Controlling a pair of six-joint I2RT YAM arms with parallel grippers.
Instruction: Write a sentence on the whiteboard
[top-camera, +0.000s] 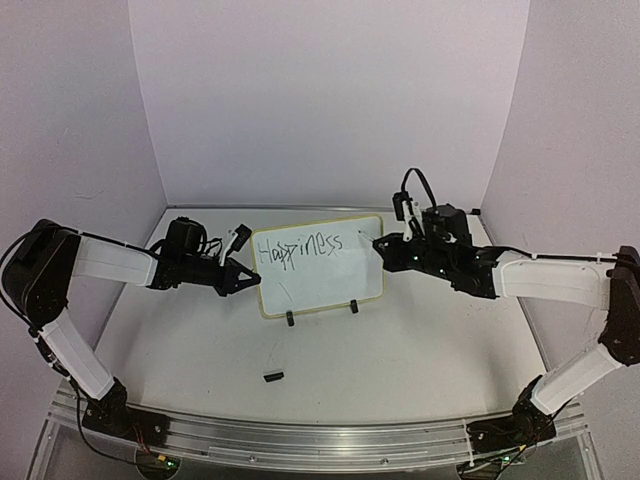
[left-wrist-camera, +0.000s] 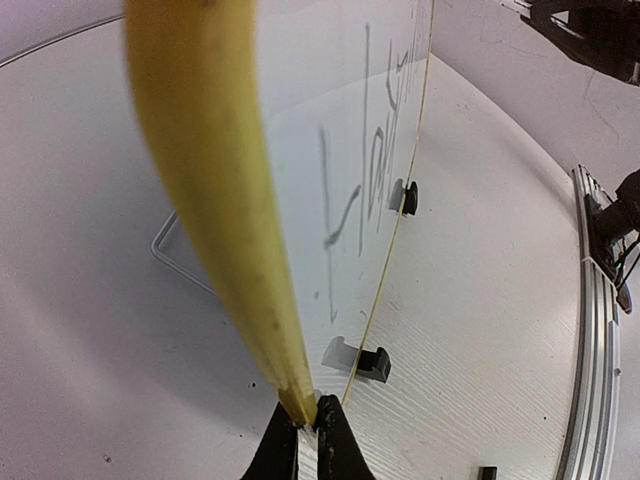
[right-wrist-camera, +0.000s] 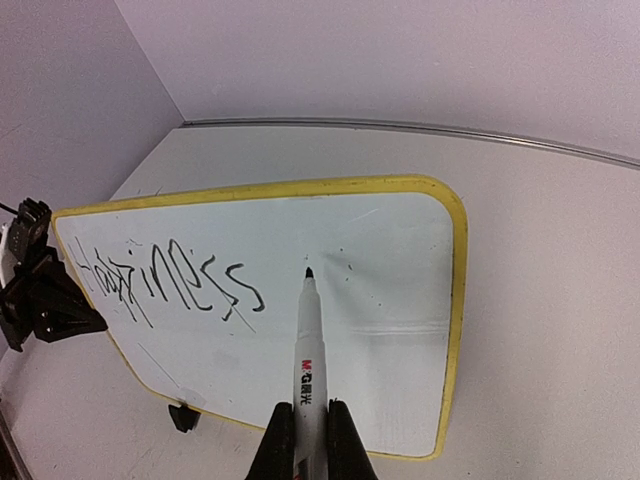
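- White table (top-camera: 400, 350) lies under everything, and the whiteboard (top-camera: 325, 285) stands in the middle of it.
- The whiteboard has a yellow rim and stands up on its long edge, leaning back a little.
- The left gripper (top-camera: 250, 278) is at the left edge of the whiteboard. Its two fingers are pressed onto the yellow rim, pinching it, as the left wrist view shows (left-wrist-camera: 308, 425).
- The right gripper (top-camera: 380, 245) is at the right side of the whiteboard, near the top. It is pinching a marker (right-wrist-camera: 310, 340) tight between its fingers.
- The marker is white with a black tip. The tip points at the white face of the whiteboard, just past the end of the writing. I cannot tell if the tip touches.
- The sentence (top-camera: 298, 250) is thin and black, and runs along the top left part of the whiteboard. It reads "Happiness".
- Two small black feet (top-camera: 290, 319) hold up the bottom edge of the whiteboard.
- A tiny black piece (top-camera: 272, 376) lies on the table in front of the whiteboard, well apart from it.
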